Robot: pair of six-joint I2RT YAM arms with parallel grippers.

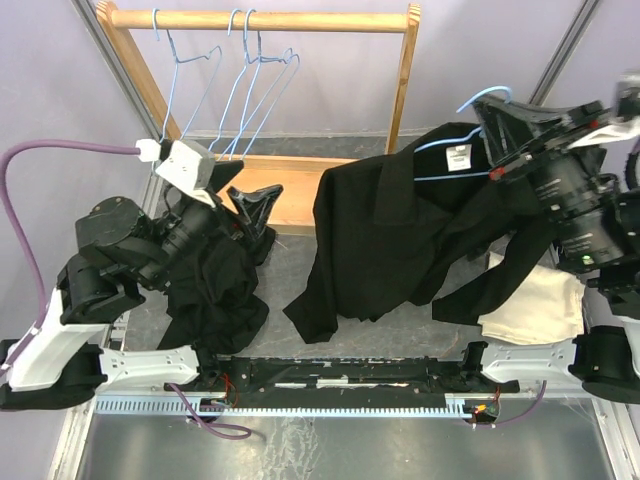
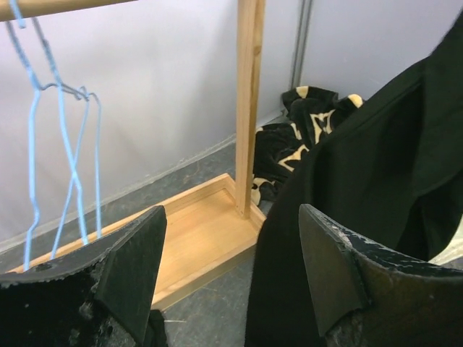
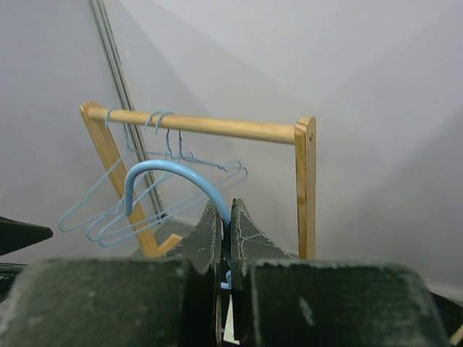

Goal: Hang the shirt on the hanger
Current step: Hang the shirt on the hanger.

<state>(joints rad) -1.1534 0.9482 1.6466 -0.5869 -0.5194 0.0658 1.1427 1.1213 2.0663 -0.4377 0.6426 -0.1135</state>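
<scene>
The right end effector (image 3: 226, 217) is clenched on the neck of the blue hanger (image 3: 170, 167), and the black shirt (image 1: 390, 230) is draped from it just right of the wooden rack (image 1: 260, 20). The print on the shirt's white collar tag (image 1: 458, 155) is too small to read. The left end effector (image 2: 231, 246) is released and holds nothing, near the rack's base.

The shirt (image 1: 390, 240) is plain black (only its tag (image 1: 458, 155) is white). The hanger (image 3: 168, 166) is light blue, the rack (image 1: 260, 20) pale wood. The plush garment (image 2: 300, 130) is black with tan motifs; the cloth (image 1: 530, 310) is cream.
</scene>
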